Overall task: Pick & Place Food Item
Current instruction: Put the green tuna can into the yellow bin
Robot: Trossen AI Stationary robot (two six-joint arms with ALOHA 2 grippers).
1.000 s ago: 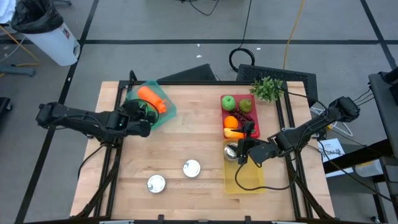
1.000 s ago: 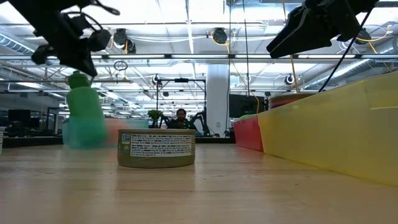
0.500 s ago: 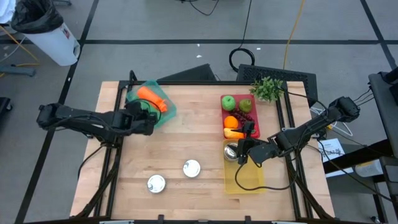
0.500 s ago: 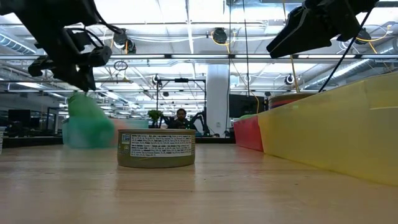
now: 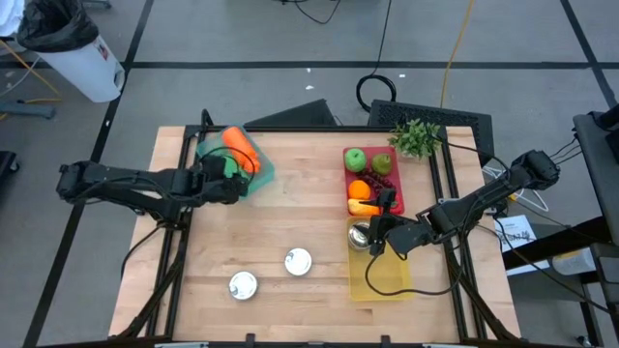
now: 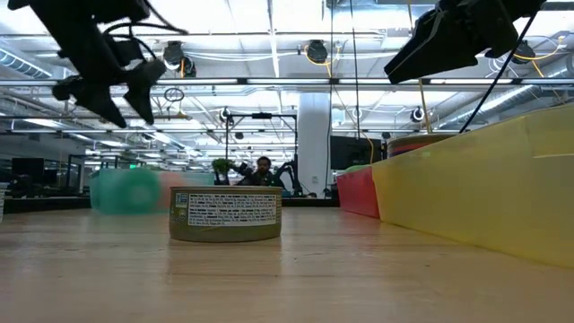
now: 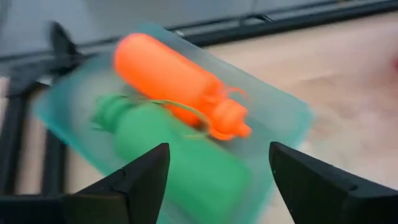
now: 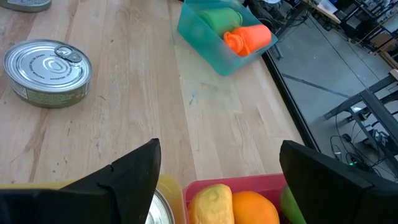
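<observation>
1. Lying in a see-through teal tray (image 5: 256,174) at the back left of the wooden table (image 5: 290,217) are two smooth plastic bottles, an orange bottle (image 5: 240,150) and a green bottle (image 7: 180,158), side by side and touching.
2. The left gripper (image 5: 230,176) hangs just over that tray with its dark fingers (image 7: 134,183) spread apart and nothing between them.
3. The right gripper (image 5: 377,235) hangs over a yellow see-through bin (image 5: 387,275), its fingers wide apart and empty.
4. A shiny round metal can (image 5: 359,235) sits in that bin, right by the gripper.
5. A red tray (image 5: 397,188) behind the yellow bin holds round fruit: a green apple (image 5: 355,159), an orange (image 5: 358,189) and others.
6. Two flat round tin cans (image 5: 298,261) stand on the bare wood near the front, well apart from both grippers.
7. A leafy green plant (image 5: 416,138) lies at the back right corner.
</observation>
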